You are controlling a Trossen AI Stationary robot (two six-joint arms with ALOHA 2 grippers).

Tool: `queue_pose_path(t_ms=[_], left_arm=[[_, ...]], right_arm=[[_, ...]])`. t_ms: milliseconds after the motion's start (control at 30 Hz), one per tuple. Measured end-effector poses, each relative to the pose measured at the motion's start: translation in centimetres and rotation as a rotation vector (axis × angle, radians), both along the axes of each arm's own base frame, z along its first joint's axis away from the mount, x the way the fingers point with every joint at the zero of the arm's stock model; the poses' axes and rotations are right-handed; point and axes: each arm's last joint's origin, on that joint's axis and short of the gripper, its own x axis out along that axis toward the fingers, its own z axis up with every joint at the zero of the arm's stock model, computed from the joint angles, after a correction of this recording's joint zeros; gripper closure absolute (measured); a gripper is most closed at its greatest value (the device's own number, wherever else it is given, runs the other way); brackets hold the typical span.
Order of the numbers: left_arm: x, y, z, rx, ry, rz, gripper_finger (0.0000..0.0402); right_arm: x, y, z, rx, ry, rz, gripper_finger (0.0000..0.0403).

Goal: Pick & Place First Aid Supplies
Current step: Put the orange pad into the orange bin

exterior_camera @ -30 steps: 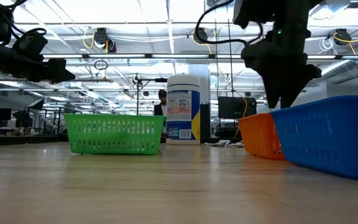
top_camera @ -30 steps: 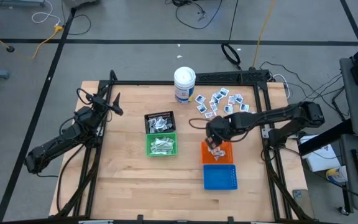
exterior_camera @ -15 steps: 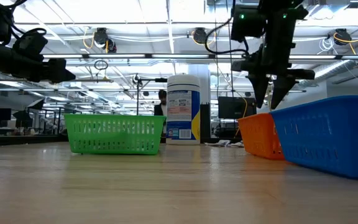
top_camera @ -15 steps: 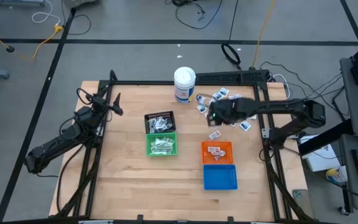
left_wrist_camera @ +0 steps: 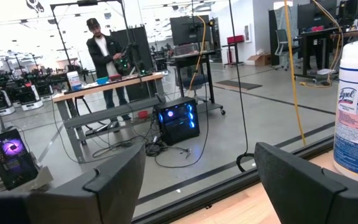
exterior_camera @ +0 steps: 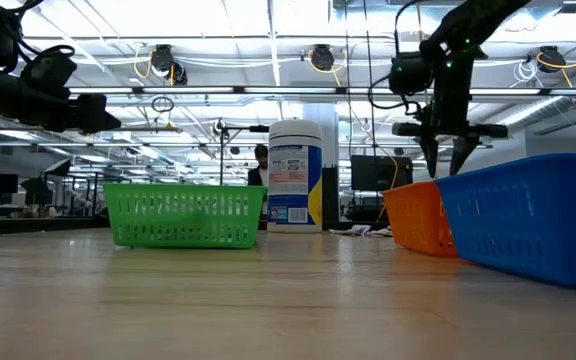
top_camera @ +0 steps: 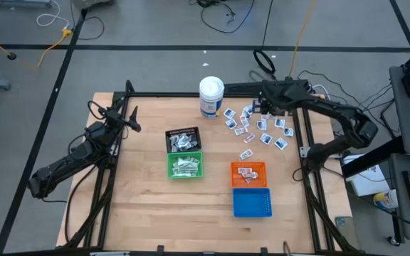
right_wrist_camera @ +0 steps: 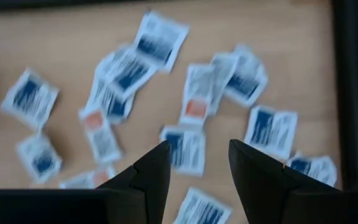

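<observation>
The first aid supplies [top_camera: 256,124], small white packets with blue print, lie scattered flat on the wooden table near its far right corner; the right wrist view shows them [right_wrist_camera: 185,149] from above. My right gripper [top_camera: 262,108] hangs over this pile, pointing steeply down, open, with nothing between its fingers [right_wrist_camera: 199,165]. In the low view it [exterior_camera: 446,150] stands above the orange basket's far side. My left gripper [top_camera: 130,117] waits open at the table's left edge, held level above the table [left_wrist_camera: 197,180].
A white canister [top_camera: 211,96] stands at the far edge, left of the pile. A black basket [top_camera: 182,139] and a green basket [top_camera: 185,166] sit mid-table, an orange one [top_camera: 248,173] and a blue one [top_camera: 251,202] to their right; three of them hold packets. A person [left_wrist_camera: 107,56] stands beyond the table.
My right gripper has swung from above the orange basket toward the table's far edge and now hangs over the scattered packets; it has rolled about its own axis on the way. The left arm has kept still.
</observation>
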Motion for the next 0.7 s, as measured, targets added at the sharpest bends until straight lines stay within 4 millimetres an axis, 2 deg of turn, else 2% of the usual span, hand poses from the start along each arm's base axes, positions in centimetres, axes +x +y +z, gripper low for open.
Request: queue_pose_path(t_ms=[133, 267, 700], left_arm=[[0.0, 0.0, 0.0, 0.000, 0.000, 0.000, 0.0087], [0.0, 0.0, 0.0, 0.000, 0.000, 0.000, 0.0079], [0.0, 0.0, 0.0, 0.000, 0.000, -0.001, 0.0095]], right_arm=[[-1.3, -1.8, 0.1, -0.026, -0.022, -0.064, 0.0248], [-1.8, -2.7, 0.2, -0.041, -0.054, -0.102, 0.0250], [-0.4, -4.4, -3.2, 0.060, -0.067, -0.146, 0.0280]])
